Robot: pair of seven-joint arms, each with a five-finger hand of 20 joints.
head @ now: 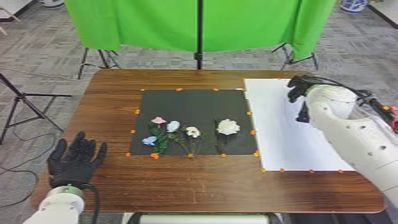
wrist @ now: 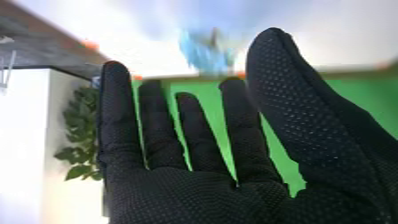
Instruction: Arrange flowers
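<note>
On the black mat (head: 191, 111) lie a pink flower (head: 158, 120), a blue flower (head: 149, 140), a small white flower (head: 173, 126), a cream flower (head: 193, 132) and a large white flower (head: 228, 127), all with green stems or leaves. My right hand (head: 300, 86) is over the far part of the white sheet (head: 275, 135), partly hidden by its own arm. In the right wrist view the right hand (wrist: 191, 197) is open, fingers straight, and a blurred light-blue thing (wrist: 204, 54), perhaps a flower, is beyond the fingertips. My left hand (head: 75, 162) is held open above the table's near left.
Orange tape marks (head: 155, 156) line the edges of mat and sheet on the brown table (head: 178, 187). A green cloth (head: 151, 25) hangs on a stand behind the table. Green leaves (wrist: 83, 132) appear beside a white surface in the right wrist view.
</note>
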